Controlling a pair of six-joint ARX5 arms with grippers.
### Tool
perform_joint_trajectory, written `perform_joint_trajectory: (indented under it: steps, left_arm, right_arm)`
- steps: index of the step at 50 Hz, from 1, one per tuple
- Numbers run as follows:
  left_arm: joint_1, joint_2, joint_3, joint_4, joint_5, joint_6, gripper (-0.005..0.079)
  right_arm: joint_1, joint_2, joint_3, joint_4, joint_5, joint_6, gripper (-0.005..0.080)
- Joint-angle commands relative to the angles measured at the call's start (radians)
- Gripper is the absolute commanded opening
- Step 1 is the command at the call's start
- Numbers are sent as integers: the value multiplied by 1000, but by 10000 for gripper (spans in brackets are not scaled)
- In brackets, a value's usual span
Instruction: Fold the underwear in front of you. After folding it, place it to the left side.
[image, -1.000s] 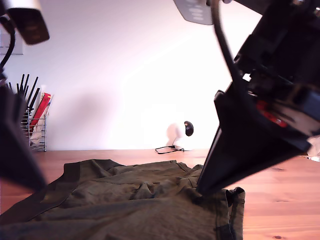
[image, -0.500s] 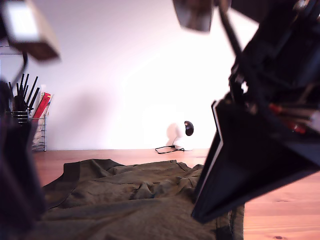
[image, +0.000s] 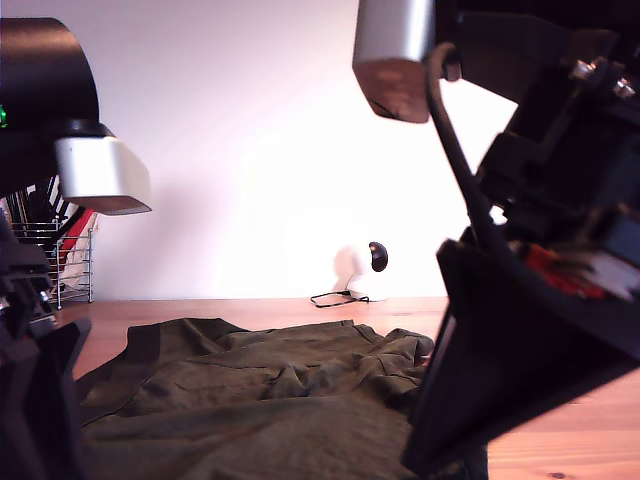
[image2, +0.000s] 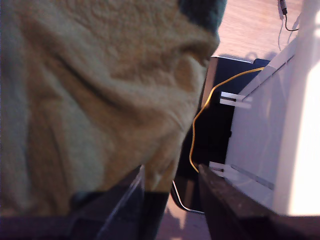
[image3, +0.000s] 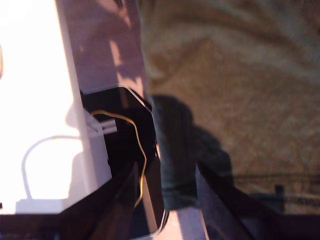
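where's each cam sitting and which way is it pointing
Exterior view: low at table height, facing the wall across the underwear; an arm at each side.
First wrist view: on my first hand, looking down along its fingers at the cloth edge over dark gear and table.
Second wrist view: on my second hand, looking down at a dark band edge.
All three views show the underwear.

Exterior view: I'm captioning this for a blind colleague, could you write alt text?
Crumpled dark olive underwear lies spread on a wooden table before a white wall. Two black robot arms loom blurred at either side, close to the camera; a wire rack stands behind at the exterior view's left.
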Motion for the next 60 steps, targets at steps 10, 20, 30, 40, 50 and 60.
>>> perform_joint_trajectory:
  steps: [10,20,30,40,50,60]
  left_arm:
    - [0,72,-12,1,-44,5,111]
    - [0,71,50,-79,-42,4,-21]
    - [0,69,124,-150,-42,4,-21]
    - [-1,69,190,-223,-42,4,-21]
    - [-1,69,238,-250,-42,4,-21]
    - [-5,69,265,-294,-29,4,-21]
  right_arm:
    - [-9,2,-15,18,-3,5,335]
    - [-10,2,-15,44,1,-18,341]
    - [-10,2,-14,68,23,-21,353]
    - [-9,2,-14,87,21,-22,353]
    - [14,2,8,90,11,-19,354]
    - [40,2,25,127,-13,-11,378]
